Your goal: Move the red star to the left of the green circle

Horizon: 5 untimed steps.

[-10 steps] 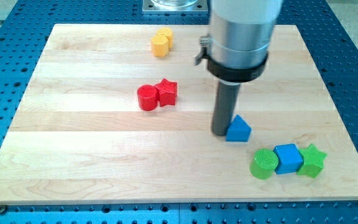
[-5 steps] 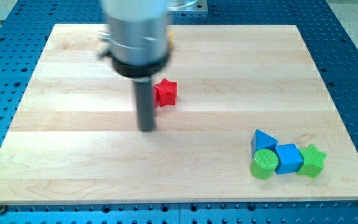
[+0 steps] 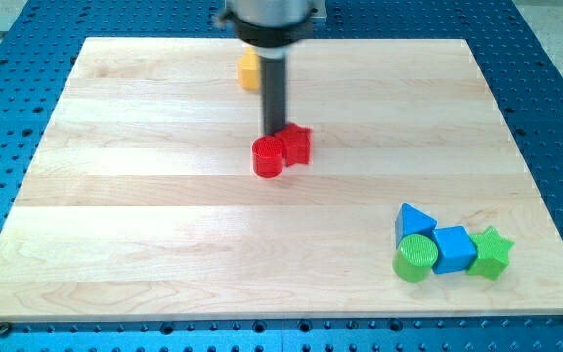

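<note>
The red star [image 3: 298, 145] lies near the board's middle, touching a red cylinder [image 3: 268, 157] on its lower left. My tip [image 3: 275, 134] stands just behind the two, at the star's upper left, touching or almost touching them. The green circle [image 3: 414, 257] sits at the lower right, far from the star, pressed against a blue cube [image 3: 454, 248].
A blue triangle [image 3: 413, 221] sits just above the green circle, and a green star [image 3: 492, 252] is right of the blue cube. A yellow block [image 3: 250, 70] lies near the top edge, partly hidden behind the rod.
My tip left the blue triangle, which ended up beside the green circle, swept left, then came back up behind the red pair. The red star and cylinder now lie further right.
</note>
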Each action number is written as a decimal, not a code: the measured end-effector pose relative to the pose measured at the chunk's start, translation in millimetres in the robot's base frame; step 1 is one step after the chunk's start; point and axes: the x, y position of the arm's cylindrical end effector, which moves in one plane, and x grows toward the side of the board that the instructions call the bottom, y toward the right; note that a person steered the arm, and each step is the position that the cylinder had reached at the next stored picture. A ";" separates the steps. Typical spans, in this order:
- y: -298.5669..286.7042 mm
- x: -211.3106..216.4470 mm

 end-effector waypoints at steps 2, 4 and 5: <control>71.1 72.0; 71.2 100.7; 25.2 74.6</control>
